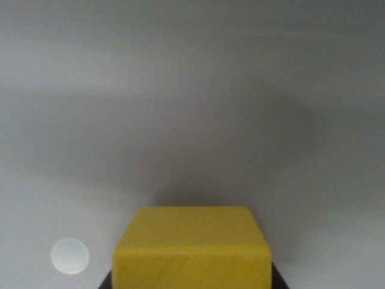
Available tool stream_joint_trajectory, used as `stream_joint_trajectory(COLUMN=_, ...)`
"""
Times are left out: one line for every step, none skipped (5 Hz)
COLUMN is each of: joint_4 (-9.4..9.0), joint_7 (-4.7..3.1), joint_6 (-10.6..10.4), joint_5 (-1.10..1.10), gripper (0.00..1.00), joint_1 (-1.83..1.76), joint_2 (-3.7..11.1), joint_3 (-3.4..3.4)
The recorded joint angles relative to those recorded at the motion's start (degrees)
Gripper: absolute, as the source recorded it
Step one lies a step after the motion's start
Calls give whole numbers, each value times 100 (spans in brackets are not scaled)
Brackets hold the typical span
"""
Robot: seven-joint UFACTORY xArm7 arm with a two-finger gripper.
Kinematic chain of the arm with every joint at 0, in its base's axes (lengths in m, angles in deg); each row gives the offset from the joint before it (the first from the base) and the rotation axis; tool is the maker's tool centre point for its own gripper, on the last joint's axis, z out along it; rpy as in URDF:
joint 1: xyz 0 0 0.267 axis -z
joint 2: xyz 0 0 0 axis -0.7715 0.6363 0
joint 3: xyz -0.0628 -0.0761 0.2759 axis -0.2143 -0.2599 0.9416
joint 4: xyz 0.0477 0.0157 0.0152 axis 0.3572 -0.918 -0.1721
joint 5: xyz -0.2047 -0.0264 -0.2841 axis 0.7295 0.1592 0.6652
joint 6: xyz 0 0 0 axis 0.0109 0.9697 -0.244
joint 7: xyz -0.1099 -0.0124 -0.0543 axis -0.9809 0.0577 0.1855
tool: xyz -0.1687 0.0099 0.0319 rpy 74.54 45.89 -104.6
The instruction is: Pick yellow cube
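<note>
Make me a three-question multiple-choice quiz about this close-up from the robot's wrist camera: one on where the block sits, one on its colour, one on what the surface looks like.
1. Where is the cube in the wrist view?
A. bottom centre
B. top left
C. far right edge

2. What colour is the cube?
A. red
B. yellow
C. blue

3. What marks the surface at the wrist view's left of the cube?
A. a black cross
B. a green strip
C. a pale round spot

Answers: 1 A, the yellow cube fills the bottom middle. 2 B, all its visible faces are yellow. 3 C, a pale round spot lies on the grey surface.
</note>
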Motion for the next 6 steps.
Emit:
stream_joint_trajectory(joint_4=99, joint_7=-1, joint_6=104, joint_5=-1, gripper=100, joint_1=-2, joint_2=-4, joint_3=1)
stream_joint_trajectory(joint_4=99, joint_7=-1, joint_6=104, joint_5=-1, gripper=100, joint_1=-2, joint_2=-4, joint_3=1)
stream_joint_trajectory(joint_4=223, joint_7=-2, joint_6=233, joint_5=-2, gripper=100, joint_1=-5, joint_2=-10, joint_3=2)
stream_joint_trajectory(joint_4=223, joint_7=-2, joint_6=233, joint_5=-2, gripper=100, joint_1=-5, joint_2=-10, joint_3=2)
stream_joint_trajectory(joint_4=369, joint_7=-3, joint_6=386, joint_5=-3, gripper=100, joint_1=-8, joint_2=-16, joint_3=3)
stream_joint_trajectory(joint_4=369, joint_7=-3, joint_6=386, joint_5=-3, gripper=100, joint_1=-8, joint_2=-16, joint_3=3)
